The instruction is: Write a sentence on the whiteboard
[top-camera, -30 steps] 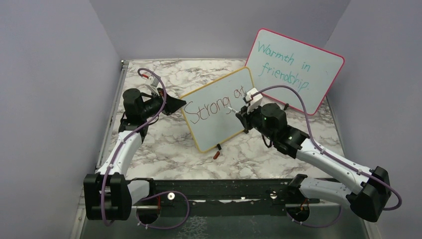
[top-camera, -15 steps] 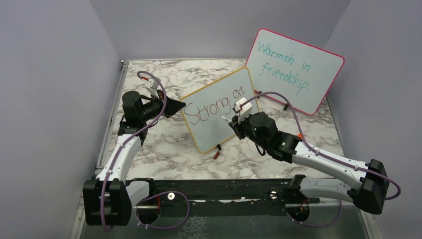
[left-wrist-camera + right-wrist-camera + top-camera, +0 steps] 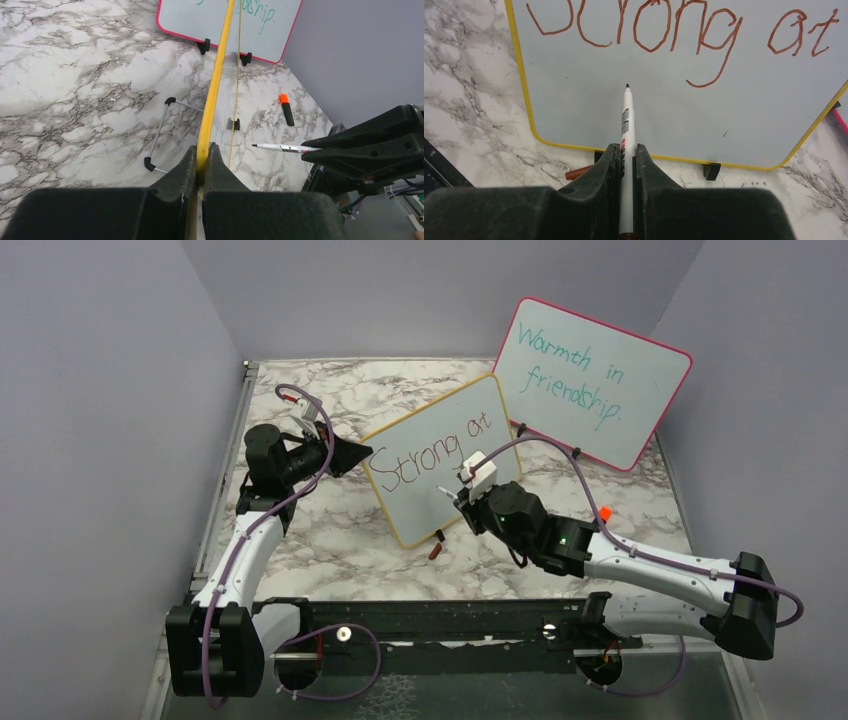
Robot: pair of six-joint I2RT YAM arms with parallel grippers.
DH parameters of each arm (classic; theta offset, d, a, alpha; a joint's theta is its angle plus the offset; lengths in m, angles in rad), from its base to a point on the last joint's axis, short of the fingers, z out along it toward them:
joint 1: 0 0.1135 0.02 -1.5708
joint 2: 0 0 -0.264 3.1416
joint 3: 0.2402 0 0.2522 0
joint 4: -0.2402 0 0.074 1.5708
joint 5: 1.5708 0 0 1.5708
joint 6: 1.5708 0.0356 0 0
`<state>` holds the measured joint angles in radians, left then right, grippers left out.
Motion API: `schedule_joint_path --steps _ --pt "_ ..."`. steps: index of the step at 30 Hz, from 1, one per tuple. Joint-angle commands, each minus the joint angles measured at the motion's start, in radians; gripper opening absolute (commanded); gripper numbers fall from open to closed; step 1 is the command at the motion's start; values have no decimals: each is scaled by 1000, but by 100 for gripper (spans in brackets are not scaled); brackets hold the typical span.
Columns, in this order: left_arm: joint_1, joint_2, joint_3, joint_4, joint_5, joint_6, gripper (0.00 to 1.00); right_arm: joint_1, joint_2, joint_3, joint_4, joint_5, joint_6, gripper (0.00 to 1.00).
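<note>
From above, the whiteboard (image 3: 422, 498) stands tilted in the middle of the marble tabletop (image 3: 330, 530), in front of a pink-framed board (image 3: 590, 380). The sentence (image 3: 415, 460) on it reads only "Strong at", in red-brown letters. The left claw (image 3: 362, 452) is closed on the left edge of the whiteboard. The right claw (image 3: 460, 502) is before the lower part of the board and grips a marker (image 3: 447, 492).

In the left wrist view, the left claw (image 3: 202, 150) pinches the yellow frame of the whiteboard (image 3: 216, 90), which is seen from its edge. The marker (image 3: 280, 147) comes out of the right claw (image 3: 311, 149), and its tip is just beside the board face, with a small gap. An orange-capped pen (image 3: 286, 109) lies on the tabletop (image 3: 75, 100) behind.

In the right wrist view, the right claw (image 3: 625, 150) is closed on the marker (image 3: 626, 120). The tip points at the blank area of the whiteboard (image 3: 724, 115) under the sentence (image 3: 664, 30). A red-brown cap (image 3: 578, 173) lies beside the bottom frame
</note>
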<state>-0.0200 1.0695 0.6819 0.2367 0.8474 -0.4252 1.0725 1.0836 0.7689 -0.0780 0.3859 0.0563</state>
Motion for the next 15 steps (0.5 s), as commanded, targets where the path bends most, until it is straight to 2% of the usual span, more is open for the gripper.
schedule_joint_path --steps 1,8,15 --pt "11 -3 -8 -44 -74 67 0 57 31 -5 2 74 26 1" --pt "11 -13 -7 -58 -83 81 0 140 136 40 45 114 30 1" --pt "11 -3 3 -71 -88 92 0 247 185 64 137 233 10 1"
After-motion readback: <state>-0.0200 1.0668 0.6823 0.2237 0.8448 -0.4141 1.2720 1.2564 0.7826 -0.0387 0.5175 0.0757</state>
